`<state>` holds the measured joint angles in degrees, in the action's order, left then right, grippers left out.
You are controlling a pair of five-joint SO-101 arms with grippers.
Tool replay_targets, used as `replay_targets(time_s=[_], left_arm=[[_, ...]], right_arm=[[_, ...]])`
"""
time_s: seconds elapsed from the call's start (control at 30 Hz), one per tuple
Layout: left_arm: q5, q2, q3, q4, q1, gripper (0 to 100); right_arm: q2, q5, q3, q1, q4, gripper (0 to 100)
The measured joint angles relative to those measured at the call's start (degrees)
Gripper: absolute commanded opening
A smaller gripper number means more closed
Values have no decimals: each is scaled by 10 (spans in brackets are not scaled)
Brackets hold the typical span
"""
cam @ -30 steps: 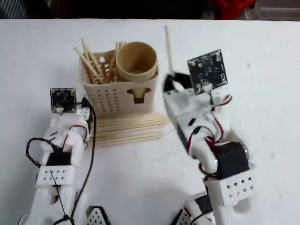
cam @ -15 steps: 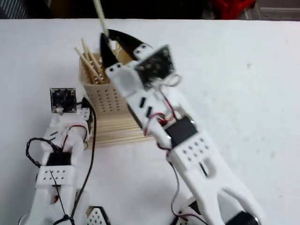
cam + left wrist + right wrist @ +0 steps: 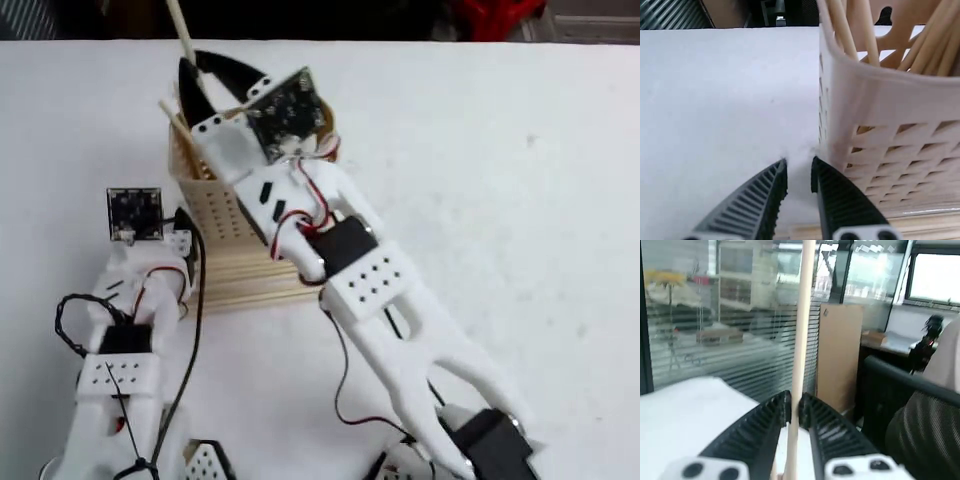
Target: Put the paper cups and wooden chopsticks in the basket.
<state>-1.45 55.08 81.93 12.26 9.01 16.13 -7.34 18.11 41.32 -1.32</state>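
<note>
White table [image 3: 560,200], right hand [image 3: 795,409] pinching a chopstick [image 3: 804,315] over the basket [image 3: 215,215]

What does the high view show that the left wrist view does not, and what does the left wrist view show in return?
The high view adds the right gripper, shut on a single chopstick and raised above the basket. The left wrist view adds the left gripper, with its jaws slightly apart, low beside the basket's wall. Both views show the basket, the standing chopsticks inside it, the loose chopsticks lying at its foot, and the white table.
</note>
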Motion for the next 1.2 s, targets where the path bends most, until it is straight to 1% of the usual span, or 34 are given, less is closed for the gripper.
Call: replay_targets(time_s=[0.47, 0.67, 0.8, 0.9, 1.03, 1.2], left_arm=[[0, 0, 0, 0, 0, 101], [0, 0, 0, 0, 0, 101], [0, 0, 0, 0, 0, 101], [0, 0, 0, 0, 0, 101], [0, 0, 0, 0, 0, 101], [0, 0, 0, 0, 0, 101]], right_arm=[[-41, 0, -5, 1, -9, 19], [-41, 0, -5, 2, -12, 131], [-41, 0, -10, 2, -47, 114], [-41, 0, -10, 2, -52, 91], [-38, 0, -10, 2, -62, 18], [26, 0, -10, -13, -160, 16]])
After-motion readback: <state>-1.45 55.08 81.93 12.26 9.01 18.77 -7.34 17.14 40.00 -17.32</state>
